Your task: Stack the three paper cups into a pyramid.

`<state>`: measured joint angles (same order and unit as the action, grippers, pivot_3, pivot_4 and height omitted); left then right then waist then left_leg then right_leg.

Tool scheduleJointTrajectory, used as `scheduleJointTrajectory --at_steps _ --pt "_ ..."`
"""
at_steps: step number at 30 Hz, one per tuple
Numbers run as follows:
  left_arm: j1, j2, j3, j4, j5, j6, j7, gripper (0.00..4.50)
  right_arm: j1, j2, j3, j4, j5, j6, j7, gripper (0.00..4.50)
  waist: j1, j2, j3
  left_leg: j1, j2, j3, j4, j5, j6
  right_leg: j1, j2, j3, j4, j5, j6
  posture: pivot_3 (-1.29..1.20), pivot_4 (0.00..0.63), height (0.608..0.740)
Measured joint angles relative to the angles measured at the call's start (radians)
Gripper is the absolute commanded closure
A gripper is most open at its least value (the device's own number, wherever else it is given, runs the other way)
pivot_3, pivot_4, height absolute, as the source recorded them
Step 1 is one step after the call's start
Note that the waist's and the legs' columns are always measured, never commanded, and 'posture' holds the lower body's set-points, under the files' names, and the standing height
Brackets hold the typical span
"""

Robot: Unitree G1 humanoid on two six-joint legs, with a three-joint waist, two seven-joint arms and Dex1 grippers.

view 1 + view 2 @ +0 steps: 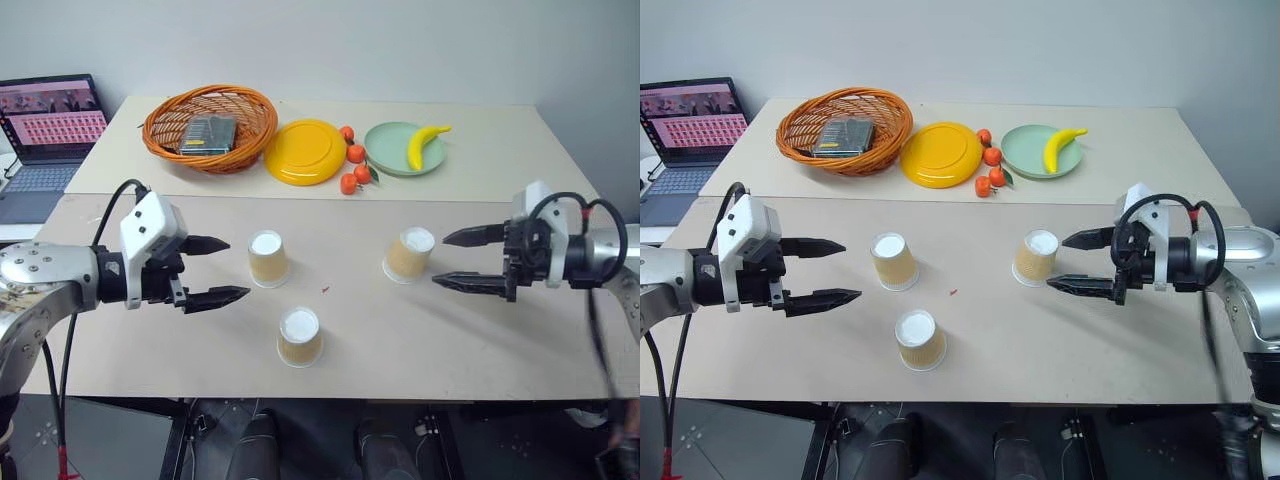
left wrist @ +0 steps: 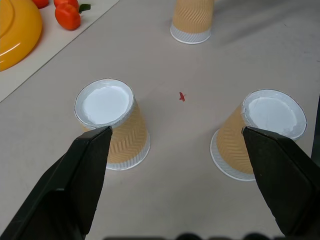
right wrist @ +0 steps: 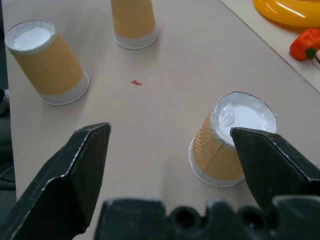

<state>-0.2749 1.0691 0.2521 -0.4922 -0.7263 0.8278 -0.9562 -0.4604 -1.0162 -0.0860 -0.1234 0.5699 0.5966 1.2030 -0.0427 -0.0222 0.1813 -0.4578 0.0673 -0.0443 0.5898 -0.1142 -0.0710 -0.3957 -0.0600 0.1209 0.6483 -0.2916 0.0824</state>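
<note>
cups: three paper cups [image 1: 269, 258] [image 1: 408, 254] [image 1: 299, 336] upside down, apart on counter [image 1: 470, 340]; two behind at 10 and 2 o'clock, one front at 6
left gripper [image 1: 214, 270]: jaws wide, empty, beside left cup
right gripper [image 1: 465, 259]: jaws wide, empty, beside right cup
advice: we'd first bring two cups side by side, grip lightly mid-wall, keep upright

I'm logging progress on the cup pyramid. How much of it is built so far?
Nothing is built yet. The three tan ribbed paper cups stand upside down and apart on the beige table: one near the left gripper, at; one near the right gripper, at; one nearest the robot, at. Both grippers' jaws are open and hold nothing. Left: set two cups side by side, then one on top.
</note>
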Motion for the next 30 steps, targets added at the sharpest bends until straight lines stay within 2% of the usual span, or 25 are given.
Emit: scheduleJointTrajectory --at_steps 2,5,6,10,14,24,30 --pt "0.003 -0.009 0.003 -0.001 0.002 -0.007 0.008 0.07 0.001 0.002 -0.002 0.003 -0.001 -0.004 -0.004 0.00 0.000 0.000 0.000 0.000 0.000 0.000 0.000 0.000 0.000 0.000 0.000 0.000 0.000 0.000 0.000 0.00 0.150 0.732" --pt "0.050 -0.138 0.028 -0.031 0.007 -0.047 0.085 0.07 0.026 0.030 -0.012 0.069 -0.026 -0.037 -0.021 0.00 0.001 -0.002 0.000 0.001 0.000 0.000 0.001 0.000 0.001 0.003 0.000 0.000 0.000 0.000 0.000 0.00 0.150 0.732" --pt "0.067 -0.153 0.026 -0.039 -0.006 -0.039 0.096 0.07 0.036 0.035 -0.011 0.087 -0.037 -0.044 -0.024 0.00 0.001 -0.003 0.001 0.001 0.000 0.000 0.001 0.000 0.001 0.003 0.000 0.000 0.000 0.000 0.000 0.00 0.150 0.732" --pt "0.103 -0.155 0.041 -0.086 -0.063 -0.015 0.093 0.07 0.041 0.049 -0.010 0.119 -0.056 -0.059 -0.025 0.00 0.000 -0.003 0.001 0.002 0.000 -0.001 0.002 0.000 0.001 0.003 0.000 0.000 0.001 0.000 0.000 0.00 0.150 0.732" --pt "0.186 -0.148 0.041 -0.151 -0.050 -0.066 0.051 0.07 0.045 0.052 -0.010 0.115 -0.056 -0.062 -0.024 0.00 -0.002 -0.003 0.001 0.002 0.000 0.000 0.002 0.000 0.001 0.003 0.000 0.000 0.001 0.000 0.000 0.00 0.150 0.732" --pt "0.357 -0.185 -0.090 -0.190 0.162 -0.334 -0.001 0.07 0.036 0.068 -0.008 0.133 -0.082 -0.067 -0.027 0.00 0.000 -0.003 0.001 0.004 0.000 0.000 0.002 0.000 0.001 0.006 0.000 0.000 0.001 0.000 0.000 0.00 0.150 0.732" --pt "0.331 -0.243 -0.186 -0.104 0.288 -0.484 -0.005 0.07 0.029 0.068 -0.008 0.130 -0.085 -0.065 -0.029 0.00 0.003 -0.003 0.001 0.004 0.000 0.000 0.003 0.000 0.001 0.006 0.000 0.000 0.001 0.000 0.000 0.00 0.150 0.732"
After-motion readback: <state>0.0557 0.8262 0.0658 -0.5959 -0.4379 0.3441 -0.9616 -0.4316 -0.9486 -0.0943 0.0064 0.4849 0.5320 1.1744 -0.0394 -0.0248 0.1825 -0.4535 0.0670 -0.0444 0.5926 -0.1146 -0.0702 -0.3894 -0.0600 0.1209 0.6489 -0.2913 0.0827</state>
